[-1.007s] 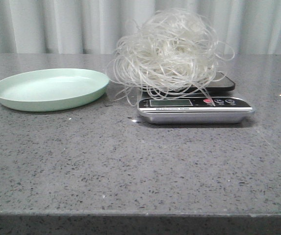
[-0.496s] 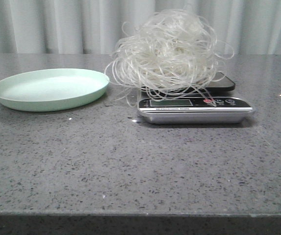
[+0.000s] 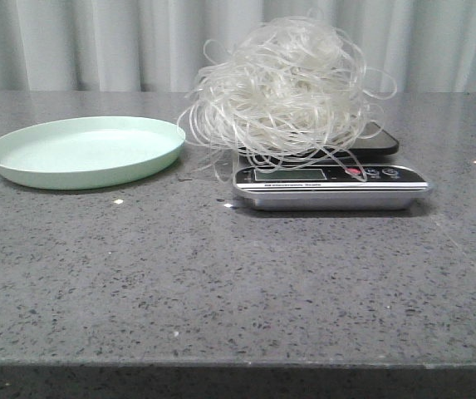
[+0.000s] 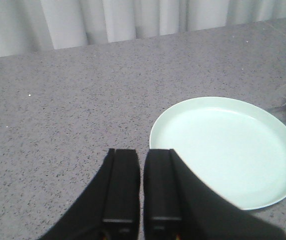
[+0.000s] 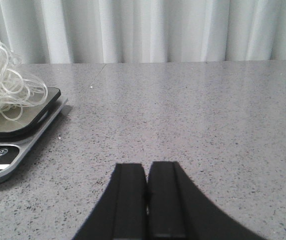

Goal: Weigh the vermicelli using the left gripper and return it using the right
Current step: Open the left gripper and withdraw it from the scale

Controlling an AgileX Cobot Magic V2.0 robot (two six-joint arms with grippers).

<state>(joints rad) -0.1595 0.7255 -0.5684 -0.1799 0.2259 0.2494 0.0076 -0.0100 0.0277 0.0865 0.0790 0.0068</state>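
Front view: no arms | vermicelli (image 3: 283,87) on scale (image 3: 329,184)

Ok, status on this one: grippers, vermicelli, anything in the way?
Left gripper shut, empty, beside the plate. Right gripper shut, empty. Vermicelli piled on the scale. Nothing in the way.

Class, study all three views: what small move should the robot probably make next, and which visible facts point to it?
Probably the right gripper, now shut and empty beside the scale, should open and move toward the vermicelli. The tangle already sits on the scale, the plate holds nothing, and the left gripper is shut beside the plate.
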